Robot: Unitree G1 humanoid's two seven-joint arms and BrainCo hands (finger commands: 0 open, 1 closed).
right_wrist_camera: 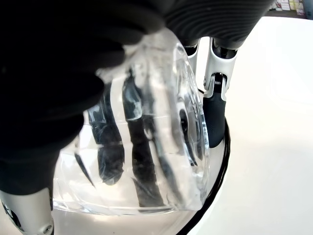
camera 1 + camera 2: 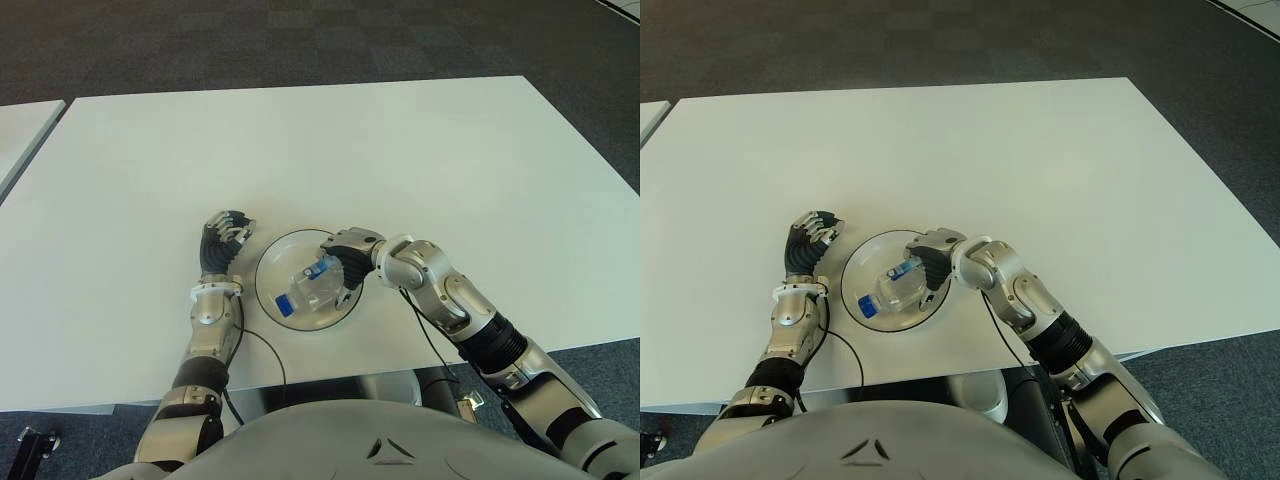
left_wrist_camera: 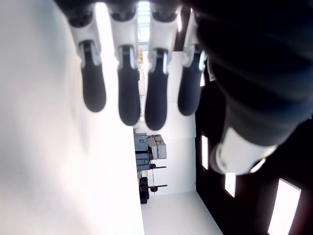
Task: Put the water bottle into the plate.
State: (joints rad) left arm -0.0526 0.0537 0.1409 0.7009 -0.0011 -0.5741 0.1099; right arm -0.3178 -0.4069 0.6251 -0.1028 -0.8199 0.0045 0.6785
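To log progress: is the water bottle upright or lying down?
Lying down: the water bottle rests sideways inside the plate, right robot hand gripping it.

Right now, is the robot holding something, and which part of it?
Yes. The right hand grips the water bottle around its clear body, over the plate. The left hand beside the plate holds nothing.

No words or numbers can be read anywhere. The water bottle [image 2: 310,288] has a blue label on its body, but the marks on it are too small to make out. The plate [image 2: 268,268] and the table [image 2: 300,150] show no writing.
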